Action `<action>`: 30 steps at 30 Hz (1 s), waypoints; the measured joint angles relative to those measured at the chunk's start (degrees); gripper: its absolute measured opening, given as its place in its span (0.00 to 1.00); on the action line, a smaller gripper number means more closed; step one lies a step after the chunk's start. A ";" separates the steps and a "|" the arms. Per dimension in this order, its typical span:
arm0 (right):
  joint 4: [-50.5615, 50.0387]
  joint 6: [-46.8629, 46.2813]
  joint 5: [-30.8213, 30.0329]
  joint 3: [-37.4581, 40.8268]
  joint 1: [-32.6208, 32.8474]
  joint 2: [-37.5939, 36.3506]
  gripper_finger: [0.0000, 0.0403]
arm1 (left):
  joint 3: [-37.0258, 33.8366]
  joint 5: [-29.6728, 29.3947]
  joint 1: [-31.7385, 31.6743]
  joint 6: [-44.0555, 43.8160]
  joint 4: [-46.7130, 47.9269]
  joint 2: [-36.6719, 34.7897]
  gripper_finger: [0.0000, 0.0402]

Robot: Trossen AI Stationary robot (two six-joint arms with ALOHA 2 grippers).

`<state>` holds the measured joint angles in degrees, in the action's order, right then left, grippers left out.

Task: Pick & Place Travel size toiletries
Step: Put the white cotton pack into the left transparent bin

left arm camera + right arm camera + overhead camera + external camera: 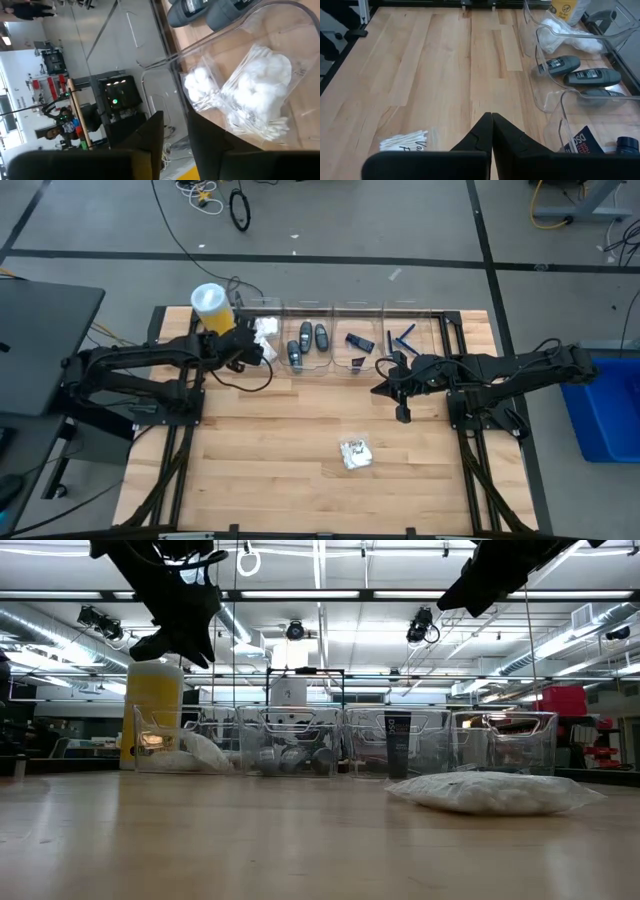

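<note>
Your left gripper [262,352] hangs over the clear bin [280,20] holding white packets [260,87], fingers slightly apart, empty. Your right gripper [492,125] sits over bare table [280,450], fingers pressed together. One packet [354,453] lies loose on the wood; grey ovals [312,340] and blue razors [402,336] rest in neighbouring bins.

Light wooden table [270,470]; clear bins [340,345] rowed along its far edge; white packet [354,453], seemingly cotton swabs, well below and clear of the right gripper's fingers [492,137].
</note>
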<state>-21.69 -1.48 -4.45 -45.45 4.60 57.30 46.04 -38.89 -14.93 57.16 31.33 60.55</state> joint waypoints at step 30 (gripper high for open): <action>0.03 -0.07 2.50 0.00 0.00 0.00 0.02 | -0.02 4.53 26.29 -36.21 -27.51 0.02 0.01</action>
<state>-21.66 -1.55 -1.95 -45.45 4.60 57.30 46.02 -34.36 11.36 20.95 3.82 60.58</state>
